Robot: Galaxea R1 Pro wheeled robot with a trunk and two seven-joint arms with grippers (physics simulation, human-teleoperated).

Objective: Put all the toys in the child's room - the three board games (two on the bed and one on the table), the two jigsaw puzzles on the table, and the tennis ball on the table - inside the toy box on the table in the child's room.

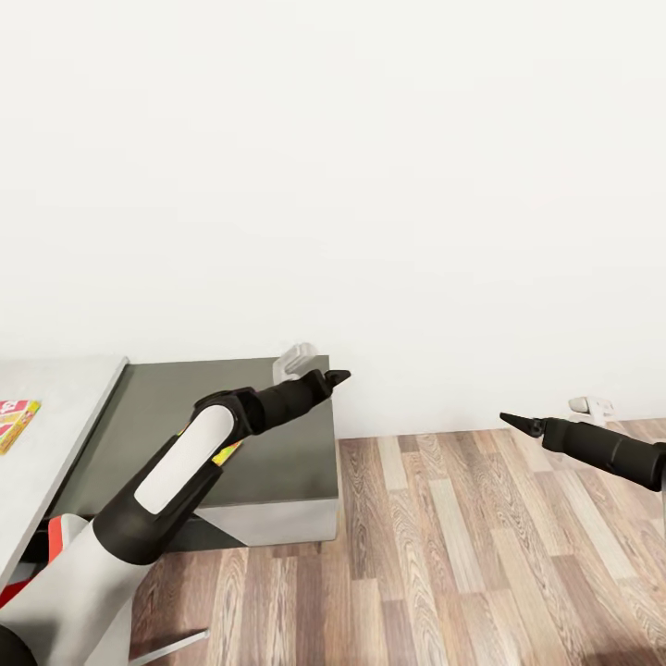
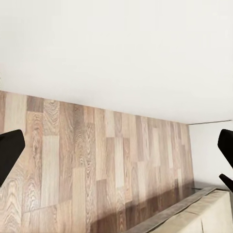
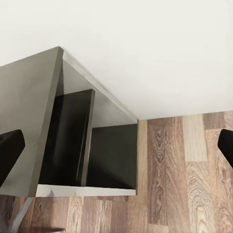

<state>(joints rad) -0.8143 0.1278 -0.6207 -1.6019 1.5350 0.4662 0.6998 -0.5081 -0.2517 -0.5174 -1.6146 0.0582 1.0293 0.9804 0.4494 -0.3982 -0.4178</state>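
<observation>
Both grippers, left [image 1: 335,376] and right [image 1: 507,420], gape wide; board game [image 1: 15,421] lettering unreadable on table [image 1: 55,435].

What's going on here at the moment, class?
The robot is on the move, holding nothing. Its left gripper and right gripper reach forward, both open and empty, over the wood floor. A bright board game lies on the light grey table at the left edge.
</observation>
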